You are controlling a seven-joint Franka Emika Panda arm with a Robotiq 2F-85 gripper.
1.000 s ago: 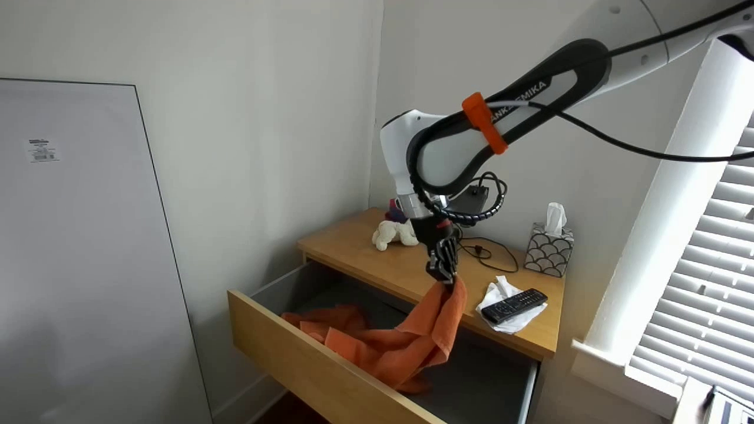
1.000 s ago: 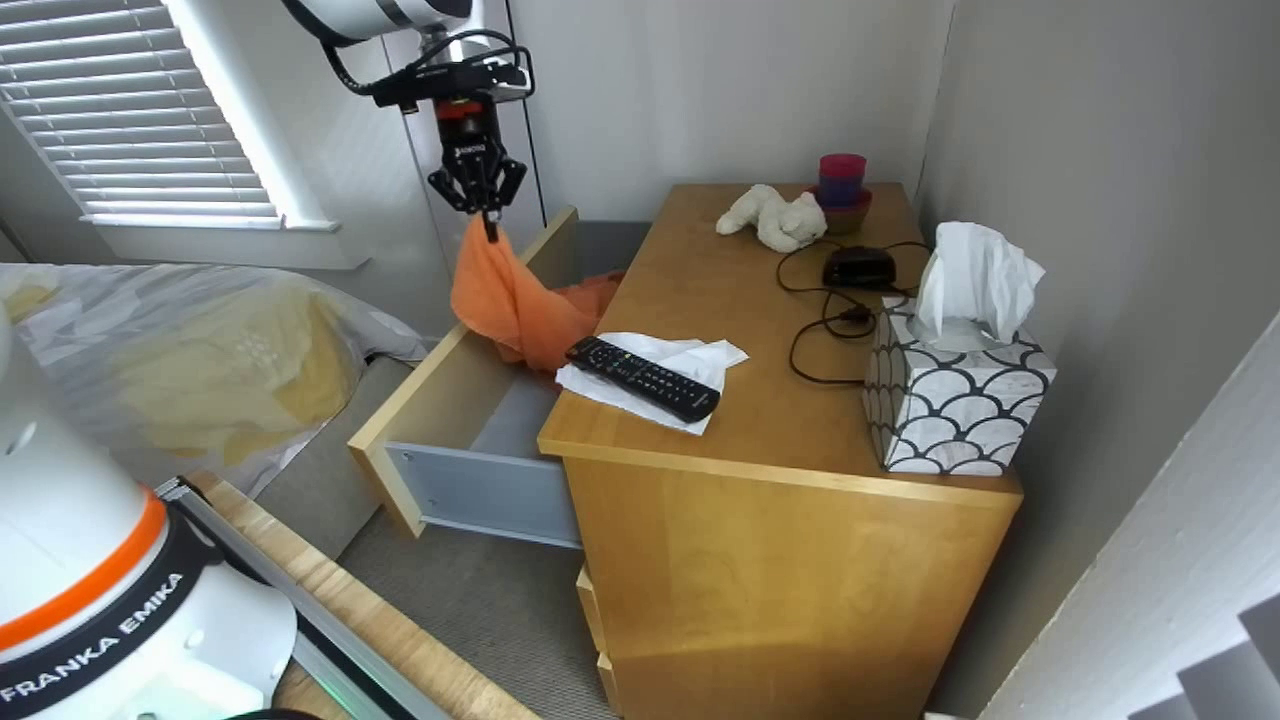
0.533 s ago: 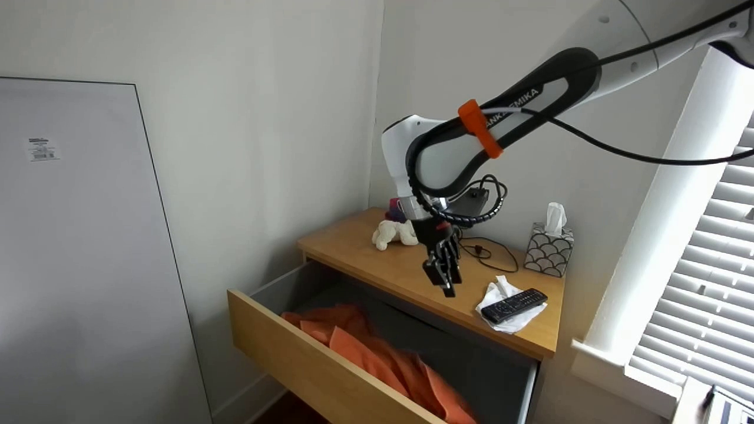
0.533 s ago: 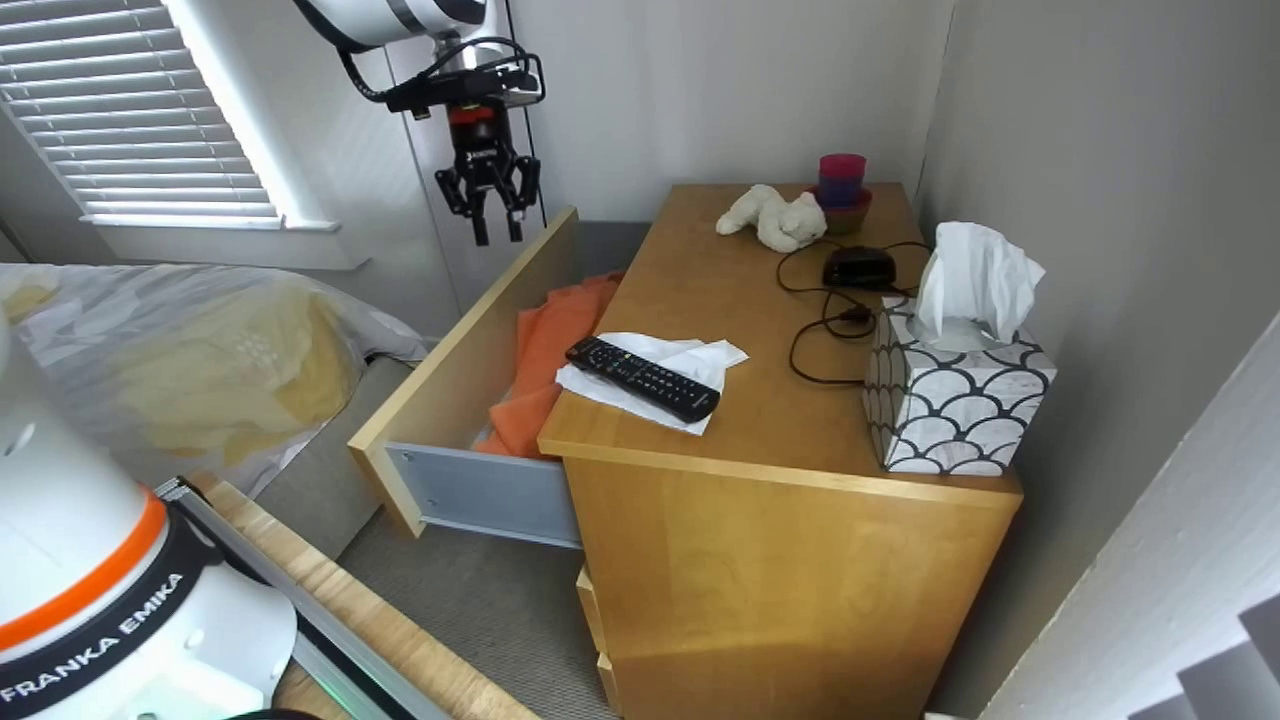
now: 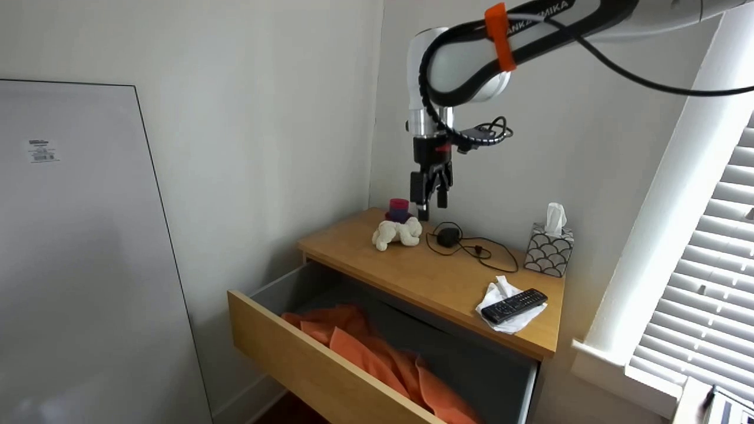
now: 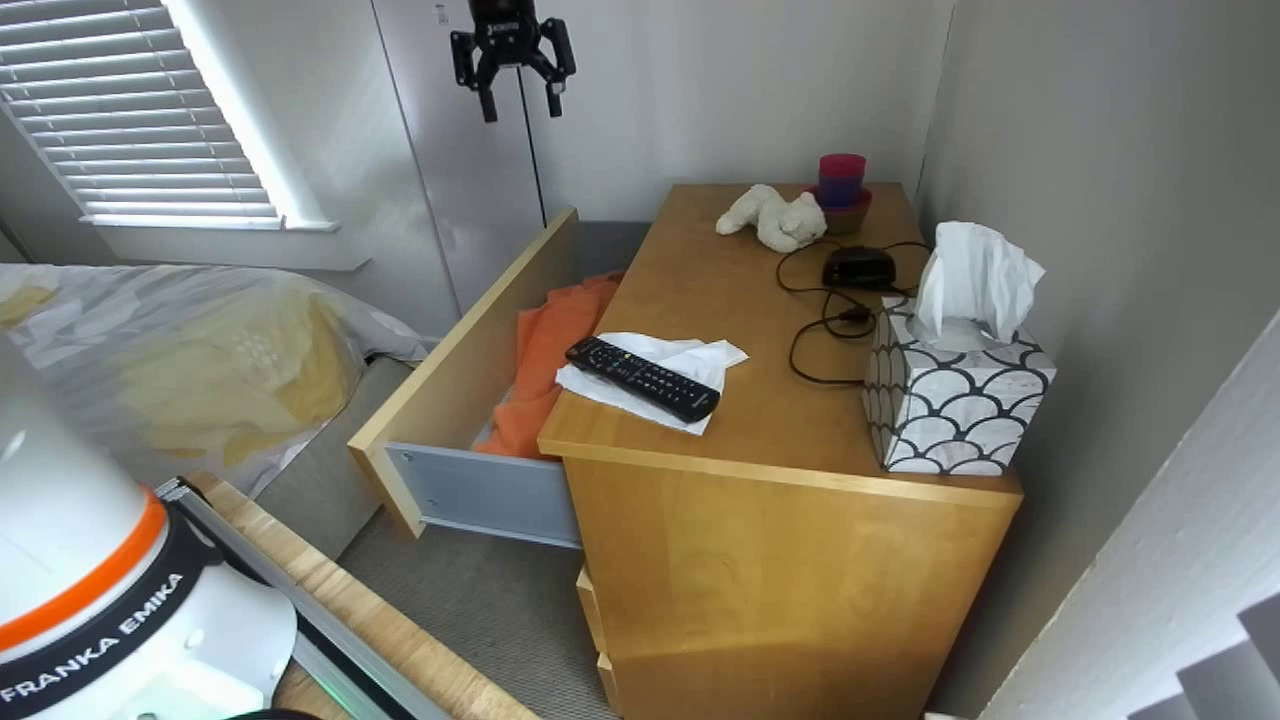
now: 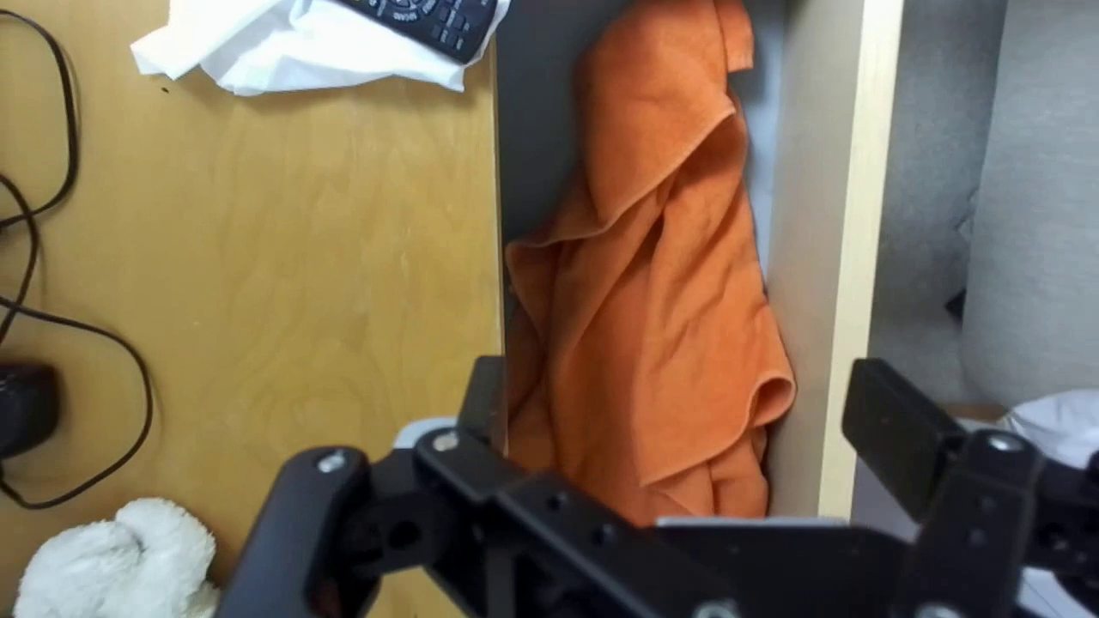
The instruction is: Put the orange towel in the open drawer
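The orange towel (image 7: 678,343) lies inside the open drawer (image 7: 814,223), centre of the wrist view; at bottom, the hand (image 7: 674,399) has jaws apart.

This looks like a room in a home: white slatted window blinds (image 6: 130,120), and, on a tan wooden dresser (image 6: 690,290), a fluffy white plush toy (image 6: 788,224) and a black-and-white scallop-patterned tissue box (image 6: 955,405).

"FRANKA EMIKA" on the robot base (image 6: 100,600) and, partly hidden, the arm (image 5: 537,35).
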